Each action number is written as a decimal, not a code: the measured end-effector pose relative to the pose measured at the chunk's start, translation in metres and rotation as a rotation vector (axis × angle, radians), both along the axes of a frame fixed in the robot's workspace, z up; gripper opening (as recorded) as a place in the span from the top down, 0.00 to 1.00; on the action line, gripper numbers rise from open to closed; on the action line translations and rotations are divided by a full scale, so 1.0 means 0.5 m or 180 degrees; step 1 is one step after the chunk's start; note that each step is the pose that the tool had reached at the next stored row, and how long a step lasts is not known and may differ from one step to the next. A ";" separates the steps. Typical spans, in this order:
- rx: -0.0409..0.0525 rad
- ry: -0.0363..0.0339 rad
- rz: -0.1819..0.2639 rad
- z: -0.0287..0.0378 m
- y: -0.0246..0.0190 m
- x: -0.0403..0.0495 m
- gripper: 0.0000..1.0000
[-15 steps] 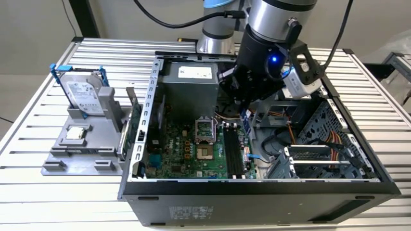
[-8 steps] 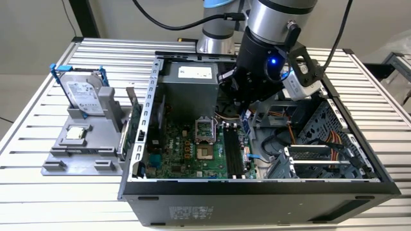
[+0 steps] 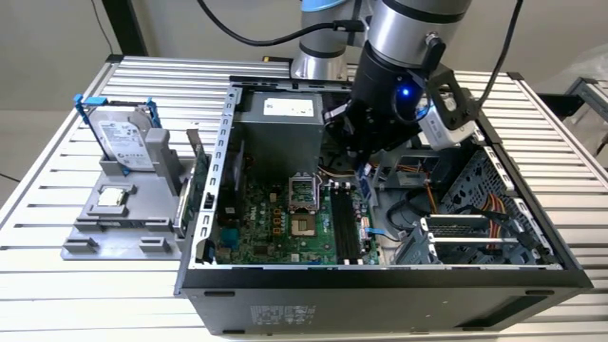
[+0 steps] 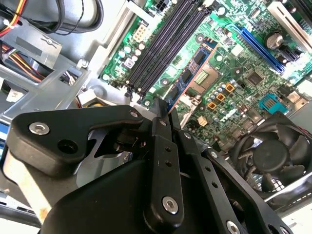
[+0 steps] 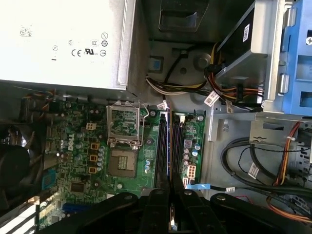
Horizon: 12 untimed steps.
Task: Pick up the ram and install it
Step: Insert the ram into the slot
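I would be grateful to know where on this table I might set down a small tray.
The slatted table is bare between the grey fixture and its near edge, and behind the hard drive. Inside the computer case it is crowded: cables, and the gripper holding the ram over the motherboard.

Even, bright overhead light; both wrist views slightly soft.

Open computer case on the slatted table

The case [image 3: 380, 285] stands at the exterior view's right; a parts holder [image 3: 124, 214] sits beside it at the left, a hard drive [image 3: 124, 139] upright in it
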<state>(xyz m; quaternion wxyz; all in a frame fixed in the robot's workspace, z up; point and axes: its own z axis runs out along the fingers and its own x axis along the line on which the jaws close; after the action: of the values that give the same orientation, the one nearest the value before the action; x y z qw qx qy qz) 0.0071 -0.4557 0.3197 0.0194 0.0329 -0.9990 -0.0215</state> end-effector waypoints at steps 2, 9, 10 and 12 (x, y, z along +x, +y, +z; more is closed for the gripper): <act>0.0000 0.0000 -0.0017 -0.002 0.0000 0.003 1.00; 0.0000 0.0000 -0.0101 -0.007 0.0003 0.010 1.00; -0.0001 0.0000 -0.0115 -0.008 0.0003 0.010 1.00; 0.0000 0.0000 -0.0152 -0.010 0.0005 0.011 1.00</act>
<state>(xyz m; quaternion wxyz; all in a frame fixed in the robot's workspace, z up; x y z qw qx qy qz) 0.0124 -0.4554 0.3148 0.0189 0.0091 -0.9995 -0.0219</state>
